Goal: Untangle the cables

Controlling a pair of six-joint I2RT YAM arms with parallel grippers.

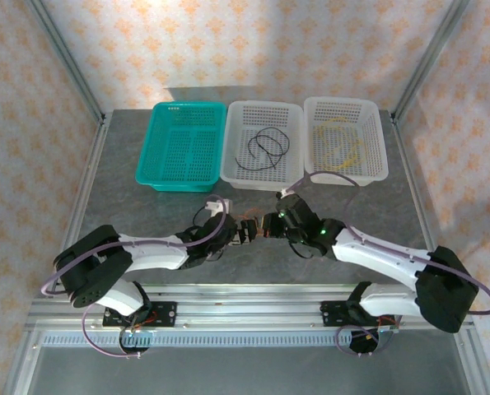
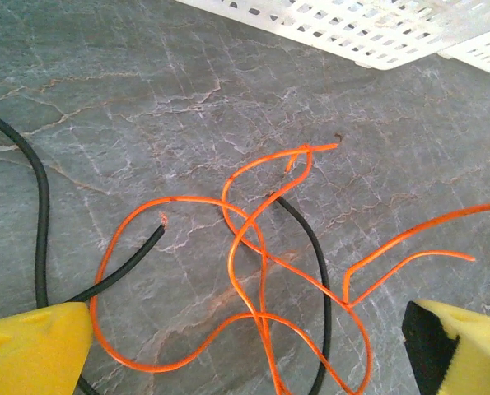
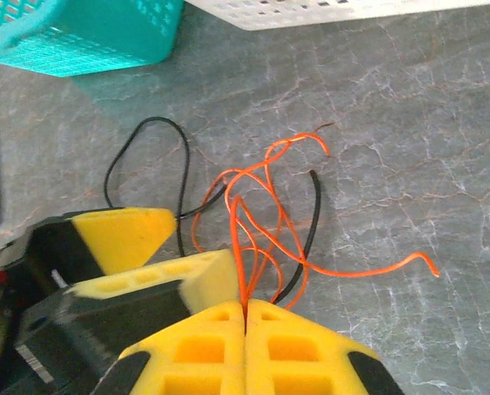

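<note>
Left gripper: your left gripper (image 2: 246, 321) stands wide apart, one yellow fingertip in each lower corner of its wrist view, with nothing between them but loose strands on the table.
Right gripper: your right gripper (image 3: 245, 317) is pressed closed at the bottom centre of its wrist view, with strands of the orange cable (image 3: 277, 206) running down into the seam between its pads.
Loose black cable: the loose black cable (image 2: 310, 247) crosses under the orange loops. One end lies free near the left fingertip. The other lies free on the table, beyond your closed pads.
Tangle: both cables lie on the grey marbled table (image 2: 105, 99), in the middle of the top view, right where your two grippers meet tip to tip.
Teal basket: the teal basket (image 1: 183, 146) sits at upper left of the row.
Middle basket: the middle white basket (image 1: 232, 169) holds a coiled black cable (image 1: 261, 148).
Right basket: the right white basket (image 1: 378, 148) holds a yellow cable (image 1: 339, 152).
</note>
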